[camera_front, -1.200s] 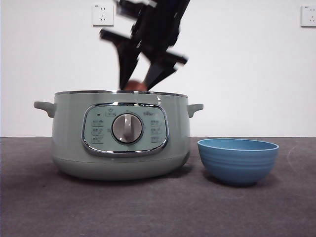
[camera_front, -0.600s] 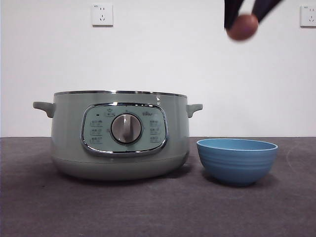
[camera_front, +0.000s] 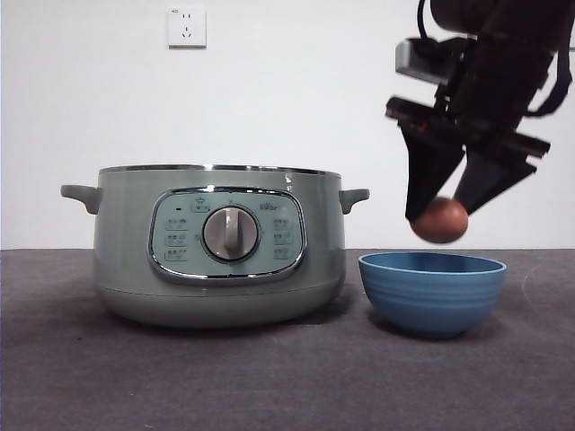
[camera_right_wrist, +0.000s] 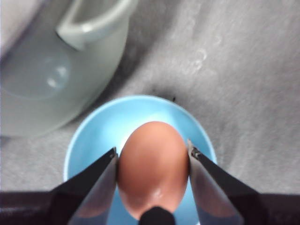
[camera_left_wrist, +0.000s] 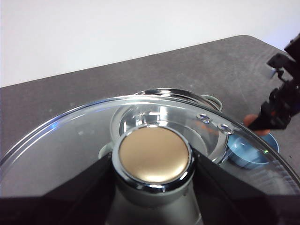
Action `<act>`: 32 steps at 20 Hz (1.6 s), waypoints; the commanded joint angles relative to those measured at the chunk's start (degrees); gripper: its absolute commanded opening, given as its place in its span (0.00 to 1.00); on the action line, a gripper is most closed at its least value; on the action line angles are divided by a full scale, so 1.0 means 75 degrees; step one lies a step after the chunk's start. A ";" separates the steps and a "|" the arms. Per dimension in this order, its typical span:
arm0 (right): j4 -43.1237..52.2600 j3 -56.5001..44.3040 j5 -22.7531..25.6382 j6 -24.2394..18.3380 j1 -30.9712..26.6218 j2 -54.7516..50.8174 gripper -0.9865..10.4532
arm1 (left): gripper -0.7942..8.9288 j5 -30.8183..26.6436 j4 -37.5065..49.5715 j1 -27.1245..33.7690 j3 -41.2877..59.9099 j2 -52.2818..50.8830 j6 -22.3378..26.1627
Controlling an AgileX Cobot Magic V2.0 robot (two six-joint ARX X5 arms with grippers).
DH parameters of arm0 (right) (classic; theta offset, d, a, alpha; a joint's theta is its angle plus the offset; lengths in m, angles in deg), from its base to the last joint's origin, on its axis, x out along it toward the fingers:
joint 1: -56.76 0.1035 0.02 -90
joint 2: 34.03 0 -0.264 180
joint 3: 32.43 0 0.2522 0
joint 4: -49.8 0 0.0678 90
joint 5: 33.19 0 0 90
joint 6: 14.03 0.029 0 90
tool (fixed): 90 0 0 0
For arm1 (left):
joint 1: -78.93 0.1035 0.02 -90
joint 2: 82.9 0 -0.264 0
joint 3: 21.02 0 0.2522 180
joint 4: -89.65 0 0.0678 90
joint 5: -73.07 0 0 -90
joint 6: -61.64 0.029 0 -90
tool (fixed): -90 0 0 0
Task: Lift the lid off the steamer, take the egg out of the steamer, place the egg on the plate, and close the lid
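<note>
Right gripper (camera_front: 440, 218) clamped on the egg (camera_front: 440, 220), one jaw on each long side, egg hanging just above the plate (camera_front: 432, 292) and not touching it; the right wrist view puts the bowl's hollow directly beneath the jaws, so a short straight descent should seat it. Left gripper (camera_left_wrist: 153, 161) closed around the knob of the lid (camera_left_wrist: 70, 145), holding it raised above the open steamer (camera_front: 220, 244), likely parked there to keep the pot mouth clear and the lid ready for closing. Egg placement looks like the step underway.
</note>
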 commanded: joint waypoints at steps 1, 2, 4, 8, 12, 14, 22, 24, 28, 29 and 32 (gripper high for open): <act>0.0312 -0.0262 -0.0012 -0.0067 0.0017 0.0172 0.08 | 0.07 0.0157 0.0659 -0.0020 -0.0041 0.0023 -0.0047; 0.0335 -0.0277 -0.0012 -0.0102 0.0017 0.0280 0.08 | 0.07 0.0204 0.0749 -0.0020 -0.0041 0.0064 -0.0061; 0.0519 -0.0277 -0.0029 -0.0128 0.0023 0.0530 0.08 | 0.07 0.0201 0.0819 -0.0020 -0.0041 0.0149 -0.0076; 0.0699 -0.0277 -0.0026 -0.0198 0.0160 0.0944 0.08 | 0.07 0.0198 0.0839 -0.0020 -0.0041 0.0268 -0.0073; 0.0793 -0.0277 -0.0029 -0.0210 0.0277 0.1230 0.08 | 0.07 0.0198 0.1003 -0.0020 -0.0038 0.0353 -0.0073; 0.0790 -0.0277 -0.0029 -0.0207 0.0335 0.1413 0.08 | 0.07 0.0198 0.1029 -0.0020 -0.0041 0.0396 -0.0070; 0.0854 -0.0271 -0.0020 -0.0318 0.0513 0.1530 0.43 | 0.07 0.0192 0.1043 -0.0020 -0.0038 0.0525 0.0102; 0.0848 -0.0271 -0.0020 -0.0318 0.0530 0.1463 0.50 | 0.07 0.0201 0.1186 -0.0020 -0.0038 0.0711 0.0119; 0.0874 -0.0268 0.0003 -0.0350 0.0560 0.0831 0.50 | 0.07 0.0589 0.1804 -0.0026 -0.0041 0.1294 0.0242; 0.0848 -0.0268 0.0006 -0.0347 0.0557 0.0551 0.50 | 0.07 0.0603 0.2008 -0.0026 -0.0038 0.1510 0.0251; 0.0554 -0.0268 0.0032 -0.0347 0.0557 -0.0612 0.50 | 0.07 0.0682 0.2588 -0.0026 -0.0038 0.2259 0.0309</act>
